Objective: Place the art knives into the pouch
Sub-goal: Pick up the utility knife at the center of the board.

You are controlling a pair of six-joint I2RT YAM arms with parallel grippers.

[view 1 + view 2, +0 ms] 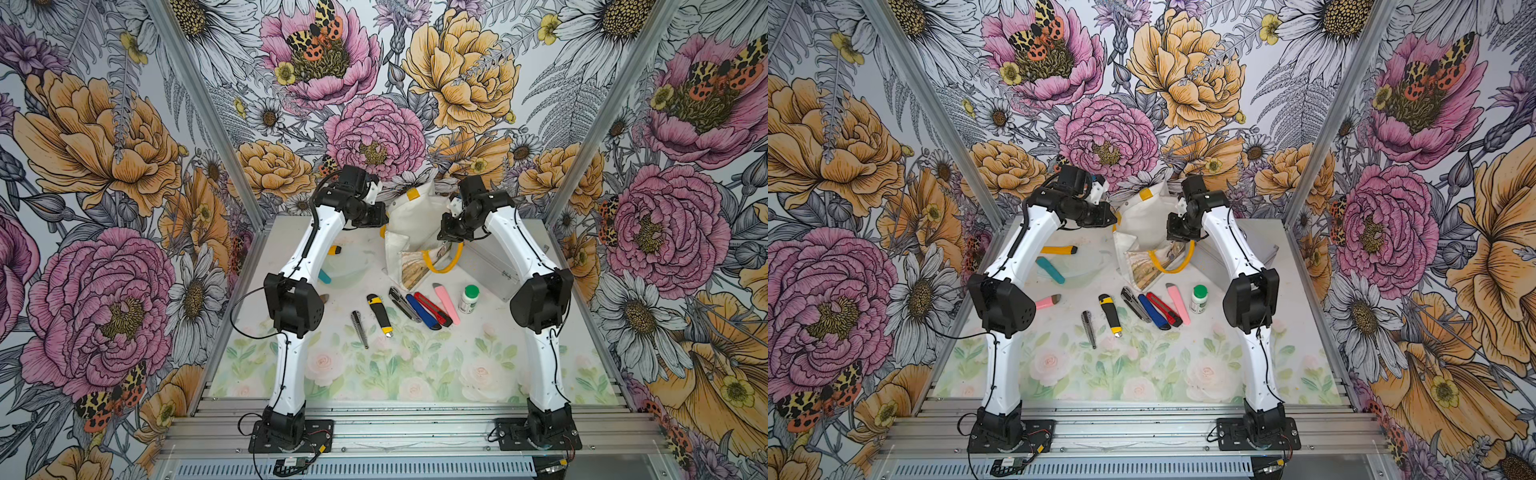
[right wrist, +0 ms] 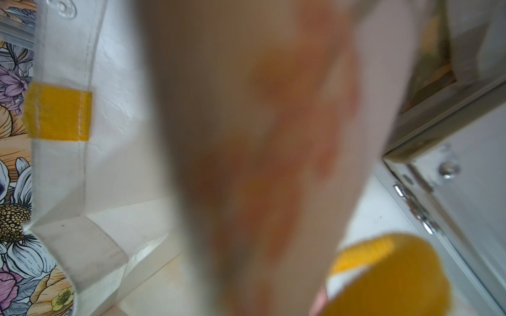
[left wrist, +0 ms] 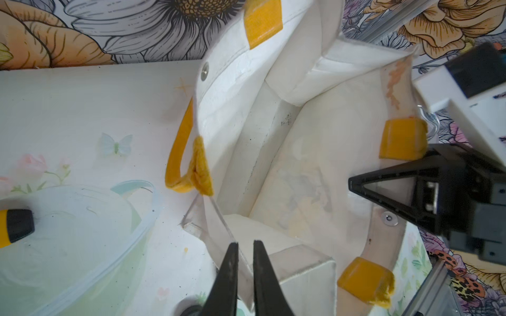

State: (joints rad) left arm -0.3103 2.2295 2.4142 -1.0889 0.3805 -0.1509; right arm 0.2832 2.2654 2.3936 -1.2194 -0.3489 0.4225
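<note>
**Handling.** Six art knives (image 1: 405, 306) lay untouched in a loose row on the floral-printed bench (image 1: 415, 365), just in front of the pouch. They were a slim silver metal cutter (image 1: 360, 328), a yellow-and-black cutter (image 1: 380, 316), a grey-and-black cutter (image 1: 402, 302), a blue cutter (image 1: 422, 311), a red-and-black cutter (image 1: 434, 310) and a pink cutter (image 1: 446, 303). Which one the task meant could not be told. Each was judged light, rigid and smooth-sided, lying flat with little height to catch. The sound hold would be across the narrow body near mid-length, clear of the blade end. The flat glossy plastic pouch with yellow loop handles (image 1: 411, 216) was judged limp and slippery, apt to fold shut unless held at its rim.

**Appearance.** The pouch stood raised at the far middle of the bench between the two arms. Its mouth was spread, its white inside showed, and a printed golden field covered its lower outer face. The left fingers (image 3: 231, 276) were nearly closed, pinching the pouch's clear rim. One of the right fingers (image 3: 383, 175) sat beside the opposite rim, near a yellow handle tab (image 3: 402, 139). Whether they gripped it, or how wide they stood, could not be told, because a blurred pouch wall filled the right wrist view.
</note>
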